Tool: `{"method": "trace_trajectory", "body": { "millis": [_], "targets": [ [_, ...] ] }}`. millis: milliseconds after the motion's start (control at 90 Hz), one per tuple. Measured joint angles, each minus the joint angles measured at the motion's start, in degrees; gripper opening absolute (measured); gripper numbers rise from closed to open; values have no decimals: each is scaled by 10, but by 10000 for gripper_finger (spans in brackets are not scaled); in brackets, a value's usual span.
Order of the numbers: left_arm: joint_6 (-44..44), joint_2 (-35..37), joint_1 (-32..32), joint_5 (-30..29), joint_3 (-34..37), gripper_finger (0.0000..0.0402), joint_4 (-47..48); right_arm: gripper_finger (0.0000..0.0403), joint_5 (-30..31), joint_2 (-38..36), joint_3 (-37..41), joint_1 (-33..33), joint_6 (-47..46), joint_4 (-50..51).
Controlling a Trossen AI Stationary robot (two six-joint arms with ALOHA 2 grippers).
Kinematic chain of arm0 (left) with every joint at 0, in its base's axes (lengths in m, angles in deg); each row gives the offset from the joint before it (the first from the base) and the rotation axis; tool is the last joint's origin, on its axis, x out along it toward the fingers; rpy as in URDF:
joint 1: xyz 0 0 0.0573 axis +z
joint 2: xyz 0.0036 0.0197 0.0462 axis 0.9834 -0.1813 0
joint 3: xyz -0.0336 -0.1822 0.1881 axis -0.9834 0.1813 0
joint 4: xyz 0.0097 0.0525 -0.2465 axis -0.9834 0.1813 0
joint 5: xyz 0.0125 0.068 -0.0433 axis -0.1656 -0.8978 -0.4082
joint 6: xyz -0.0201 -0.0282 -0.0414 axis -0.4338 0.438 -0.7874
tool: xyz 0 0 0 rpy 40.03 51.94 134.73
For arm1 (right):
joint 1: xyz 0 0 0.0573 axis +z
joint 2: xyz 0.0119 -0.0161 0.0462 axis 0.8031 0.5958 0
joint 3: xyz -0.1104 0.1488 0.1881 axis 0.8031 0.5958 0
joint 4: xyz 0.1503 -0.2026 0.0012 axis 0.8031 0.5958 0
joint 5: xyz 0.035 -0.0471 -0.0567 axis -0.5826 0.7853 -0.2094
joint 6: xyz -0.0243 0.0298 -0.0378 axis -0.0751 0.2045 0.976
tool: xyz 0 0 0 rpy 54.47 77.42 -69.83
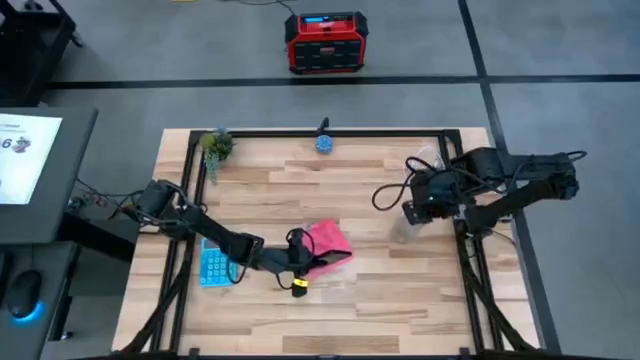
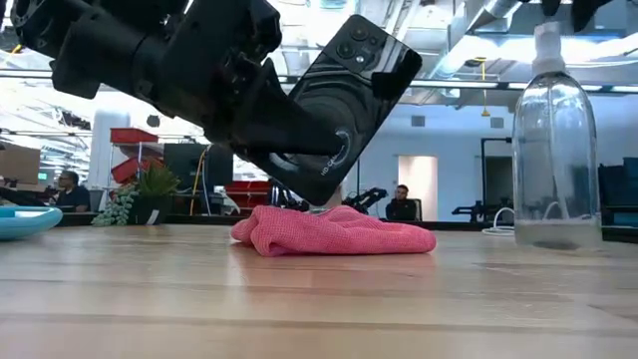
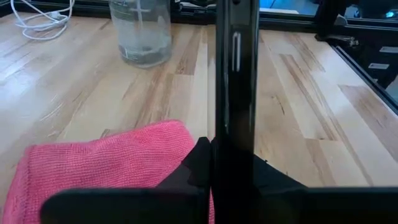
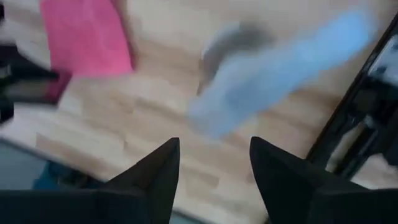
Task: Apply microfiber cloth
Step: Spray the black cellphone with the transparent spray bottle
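The microfiber cloth (image 1: 328, 240) is what we see first: a bright pink-red, thin and floppy piece with a fine woven texture, lying bunched on the wooden table (image 1: 380, 300) a little below its centre in the high view. In the low view it sits as a low rumpled mound (image 2: 334, 231) with soft folds, flat against the wood. From above we read its long axis as running roughly from 1 o'clock to 7 o'clock, the broader end toward 1. Going left to right across the high view, we find a light-blue calculator (image 1: 213, 264) at about 9 o'clock from the cloth, near the left arm. Next comes the left gripper (image 1: 303, 262), at the cloth's 8 o'clock edge; its fingers are clamped on a black phone (image 2: 344, 105), which in the low view tilts over the cloth with its camera end raised toward 1 o'clock and its lower end just above the fabric. The left wrist view shows the phone edge-on (image 3: 236, 93), beside the cloth (image 3: 106, 162). Farther right, at about 3 o'clock from the cloth, stands a clear spray bottle (image 2: 555, 150), upright. The right gripper (image 1: 412, 210) hovers over that bottle with its fingers (image 4: 155, 177) spread apart and holding nothing.
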Motion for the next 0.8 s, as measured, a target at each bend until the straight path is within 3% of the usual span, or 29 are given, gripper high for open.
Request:
{"method": "trace_trajectory", "body": {
  "millis": [78,289,533,800],
  "targets": [
    [0,0,0,0,0,9,0,165,-2,0,0,19,-9,0],
    [0,0,0,0,0,9,-3,132,72,0,0,36,-12,0],
    [0,0,0,0,0,9,-7,125,74,2,0,17,54,-3],
    [5,0,0,0,0,9,-8,131,65,5,0,6,34,-34]
  ]
}}
